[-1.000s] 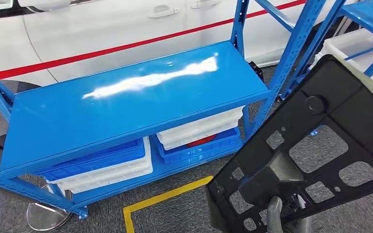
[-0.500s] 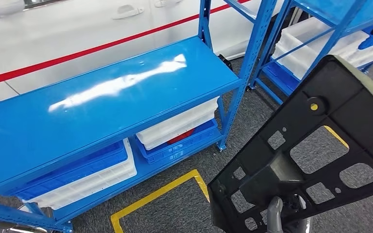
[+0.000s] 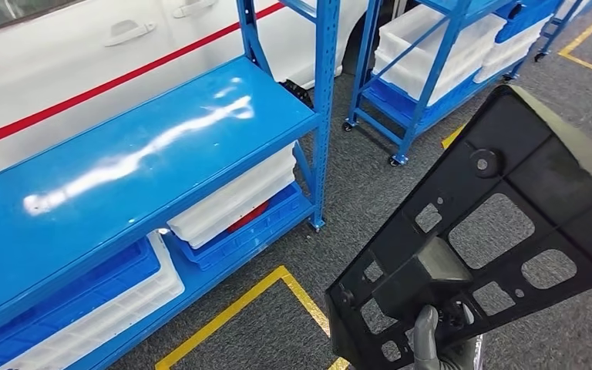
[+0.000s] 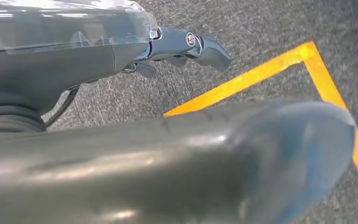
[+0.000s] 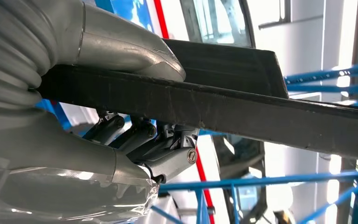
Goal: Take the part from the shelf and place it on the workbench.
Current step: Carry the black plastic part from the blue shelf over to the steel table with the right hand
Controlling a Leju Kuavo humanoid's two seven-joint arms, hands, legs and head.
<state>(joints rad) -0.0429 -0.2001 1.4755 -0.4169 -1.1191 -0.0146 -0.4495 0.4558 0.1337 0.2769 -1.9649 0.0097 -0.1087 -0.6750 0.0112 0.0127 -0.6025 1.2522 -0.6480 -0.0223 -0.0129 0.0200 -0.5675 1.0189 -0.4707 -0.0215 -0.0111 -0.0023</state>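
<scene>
Right hand (image 3: 432, 343) is gripping the part (image 3: 501, 239), a flat black panel with many cut-outs, at its lower near corner; in the right wrist view the thumb (image 5: 130, 51) is lying over one face of the panel edge and the dark fingers (image 5: 168, 154) are pressing the other face, so the hand is clamped on the part. The part is hanging in the air low on the robot's right side, off the shelf, over grey carpet. Its long axis is running up and away from the hand, out to the right and forward, tilted rather than level, so nearly all of its bulk is lying beyond the grip. Left hand (image 4: 186, 44) is pointing down at the carpet and a yellow floor line (image 4: 270, 70), fingers apart and holding nothing. Blue shelf (image 3: 139, 162) is sitting to the left with white and blue bins (image 3: 239, 204) on its lower level; a second blue rack (image 3: 432, 69) is standing further ahead. No workbench surface is showing in these views. Judgement: the carry stage is under way, and the placing will turn on bringing that far, raised end down flat first, since the right hand is the one bearing the load.
</scene>
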